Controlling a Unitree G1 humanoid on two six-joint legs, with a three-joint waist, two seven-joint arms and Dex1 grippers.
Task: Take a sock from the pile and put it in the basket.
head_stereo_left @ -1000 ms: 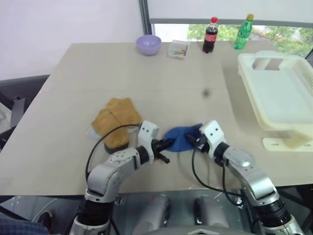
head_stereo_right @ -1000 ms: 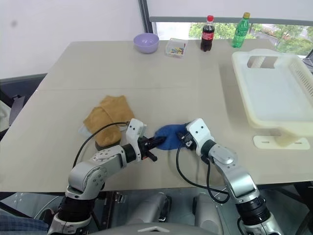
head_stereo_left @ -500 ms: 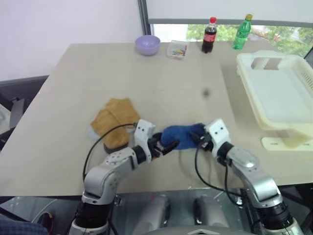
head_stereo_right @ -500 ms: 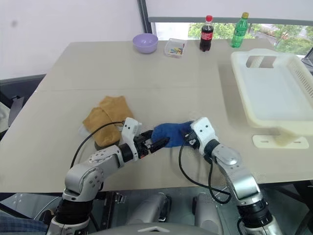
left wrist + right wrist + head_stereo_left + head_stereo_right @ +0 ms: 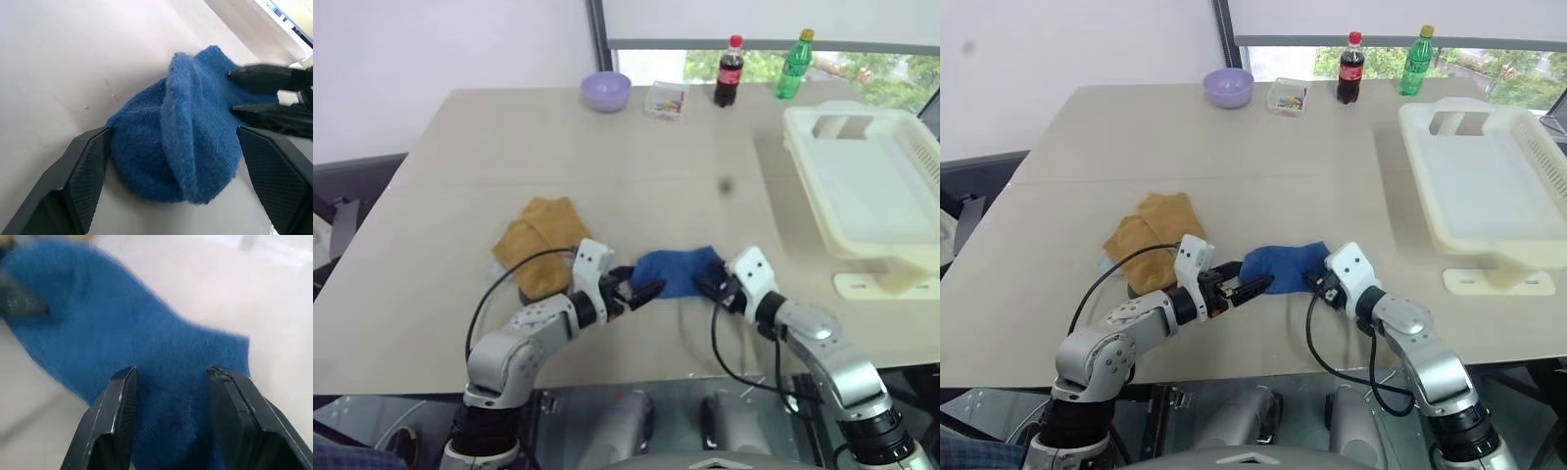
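Blue sock (image 5: 674, 271) between both end effectors, near the desk's front edge.
I see left end effector (image 5: 644, 292) spread wide around one end; right end effector (image 5: 707, 287) part open over the other. Basket (image 5: 867, 186) by right edge.

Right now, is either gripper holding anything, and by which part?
The right gripper stands part open over the blue sock's end nearest it, holding nothing; the left gripper stands open around the other end, holding nothing.

Basket (image 5: 862, 186), well right of the right end effector (image 5: 1317, 284): far side cut by frame edge; small clear box (image 5: 1288, 96), far beyond both end effectors: contents too small to identify; blue sock (image 5: 146, 357): near end blurred, cut off between the fingers.
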